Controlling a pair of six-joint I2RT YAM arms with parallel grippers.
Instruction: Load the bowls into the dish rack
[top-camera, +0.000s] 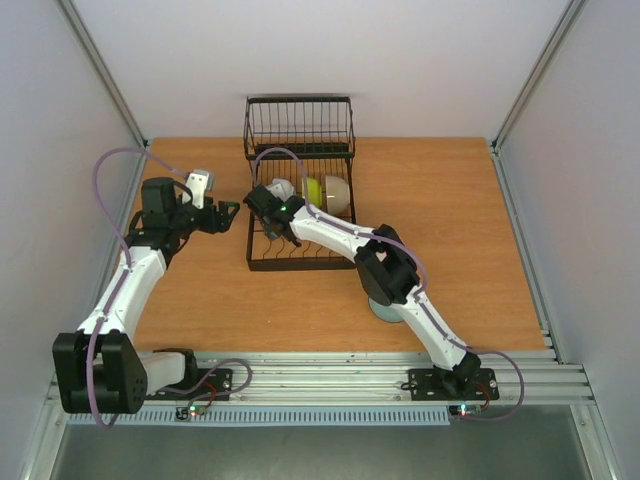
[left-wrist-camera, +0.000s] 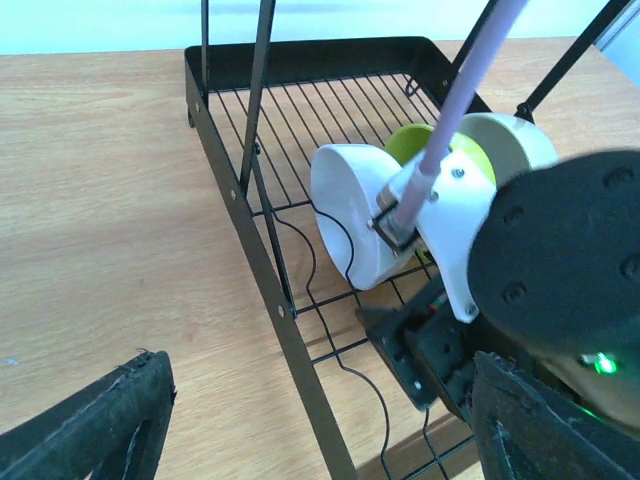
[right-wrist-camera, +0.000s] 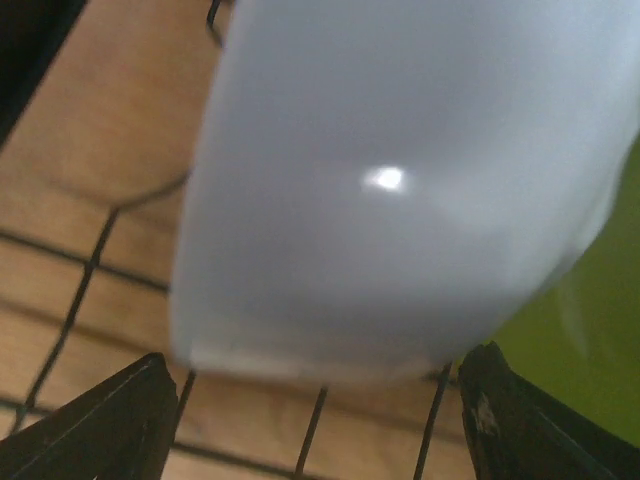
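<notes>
Bowls first: the pale teal bowl (top-camera: 388, 316) lies on the table (top-camera: 470, 230) nearest the bases, partly under the right arm. Farther on, the left gripper (top-camera: 226, 213) hovers just left of the dish rack (left-wrist-camera: 300, 50), jaws wide and empty. The right gripper (right-wrist-camera: 320, 357) is over the rack, fingers spread either side of the white bowl (left-wrist-camera: 355, 215) without clamping it. That bowl stands on edge in the rack. The yellow-green bowl (left-wrist-camera: 410, 145) and cream bowl (left-wrist-camera: 505, 140) stand to the right of it.
</notes>
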